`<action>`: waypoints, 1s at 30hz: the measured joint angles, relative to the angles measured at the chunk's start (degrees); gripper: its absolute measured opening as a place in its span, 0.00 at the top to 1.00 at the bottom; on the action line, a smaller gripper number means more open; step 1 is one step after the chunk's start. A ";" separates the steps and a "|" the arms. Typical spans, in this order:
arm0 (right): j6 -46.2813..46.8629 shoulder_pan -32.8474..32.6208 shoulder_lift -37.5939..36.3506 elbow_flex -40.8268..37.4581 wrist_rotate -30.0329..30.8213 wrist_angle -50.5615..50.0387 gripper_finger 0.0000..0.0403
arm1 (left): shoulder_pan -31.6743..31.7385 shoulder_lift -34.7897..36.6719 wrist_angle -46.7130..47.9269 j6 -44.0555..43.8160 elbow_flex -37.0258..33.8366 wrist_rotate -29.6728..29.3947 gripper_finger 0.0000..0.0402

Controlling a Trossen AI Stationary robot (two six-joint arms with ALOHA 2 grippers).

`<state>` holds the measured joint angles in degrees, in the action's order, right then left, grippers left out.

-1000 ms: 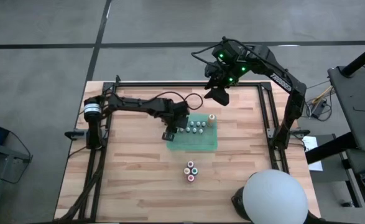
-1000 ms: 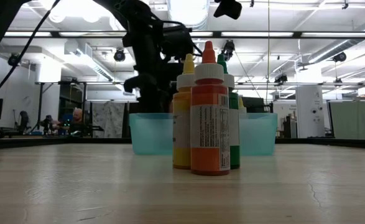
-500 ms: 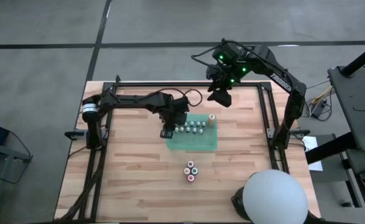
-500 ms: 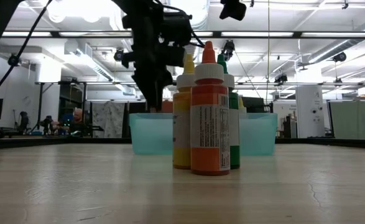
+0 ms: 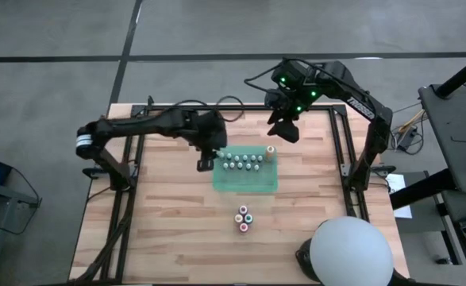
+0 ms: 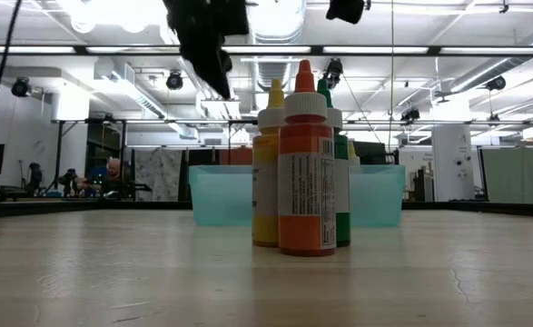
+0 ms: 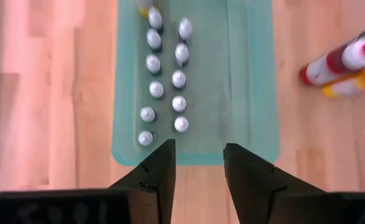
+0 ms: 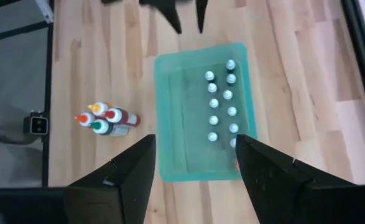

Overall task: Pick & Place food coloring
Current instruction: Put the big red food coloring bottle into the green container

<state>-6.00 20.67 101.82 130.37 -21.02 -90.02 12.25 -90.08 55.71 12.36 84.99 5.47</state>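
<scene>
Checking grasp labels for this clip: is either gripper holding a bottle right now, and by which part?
Nothing is held. The left gripper hangs open and empty above the green tray's end; the right gripper waits open and empty, higher up.

The desk (image 5: 177, 230) is pale wood in planks, matt, with visible grain. The tray (image 5: 247, 181) looks like translucent green plastic, smooth and faintly glossy. The bottles (image 6: 304, 163) are glossy plastic with paper labels and white plastic caps. The left gripper (image 7: 198, 171) has matt black fingers. The floor (image 5: 58, 79) is grey and dull.
</scene>
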 joint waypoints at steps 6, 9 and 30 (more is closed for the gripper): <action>0.02 -3.90 -0.07 0.00 0.00 0.22 0.47 | -0.09 6.07 -1.56 -3.11 -0.18 0.61 0.73; 0.10 -6.20 -0.07 0.00 0.00 0.83 0.47 | -0.09 8.69 -2.64 -4.95 -0.95 1.08 0.73; 11.86 -17.78 1.54 -2.76 0.22 10.92 0.47 | -2.32 19.79 -13.04 -11.89 -10.76 4.76 0.73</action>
<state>5.86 2.88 103.36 127.60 -20.80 -79.10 9.93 -70.28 42.67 0.47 74.23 10.24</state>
